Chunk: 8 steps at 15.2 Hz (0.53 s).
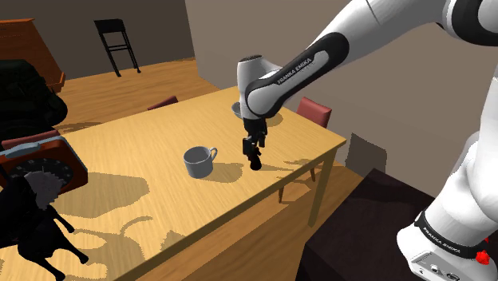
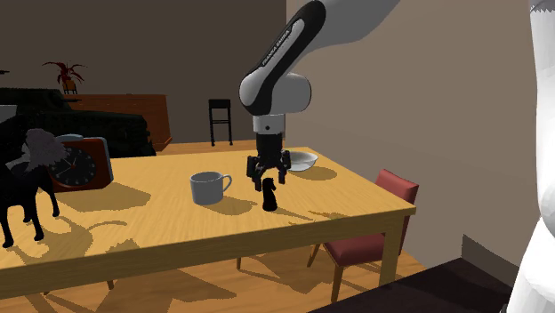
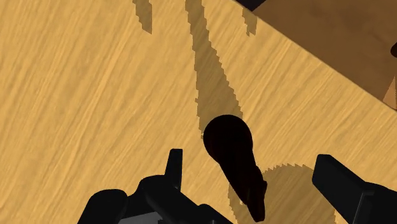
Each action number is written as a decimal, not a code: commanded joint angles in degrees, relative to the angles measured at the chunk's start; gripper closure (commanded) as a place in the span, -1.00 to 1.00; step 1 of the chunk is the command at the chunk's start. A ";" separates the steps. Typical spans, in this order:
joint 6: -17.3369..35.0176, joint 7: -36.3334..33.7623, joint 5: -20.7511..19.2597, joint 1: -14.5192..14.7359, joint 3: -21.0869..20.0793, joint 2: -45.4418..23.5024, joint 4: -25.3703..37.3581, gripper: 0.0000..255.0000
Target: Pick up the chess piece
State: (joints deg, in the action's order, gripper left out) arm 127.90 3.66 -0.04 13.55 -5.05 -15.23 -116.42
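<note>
A black chess piece [image 2: 269, 196] is standing upright on the wooden bench [image 2: 160, 231], with a grey mug [image 2: 208, 188] near it. Nothing is being lifted yet: the piece is resting on the wood and no grasp is made. The white arm [image 1: 303, 68] is reaching out over the bench, its wrist pointing straight down, and the black pincer [image 2: 268, 176] is hovering right over the piece. The pincer is standing released, its fingers [image 3: 337, 181] spread on either side of the piece's head without touching it. Lowering a little, closing on the piece and lifting it are looking like the steps left.
</note>
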 commanded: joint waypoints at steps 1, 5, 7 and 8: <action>0.51 0.05 -0.03 -0.03 0.04 -0.36 -0.12 -1.00; 0.55 -0.01 -0.03 0.00 0.02 -0.32 -0.19 1.00; 0.55 -0.02 -0.03 0.01 0.01 -0.32 -0.19 1.00; 0.54 -0.02 -0.02 0.01 0.01 -0.30 -0.21 1.00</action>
State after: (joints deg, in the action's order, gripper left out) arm 128.43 3.64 -0.07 13.55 -5.03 -15.51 -116.59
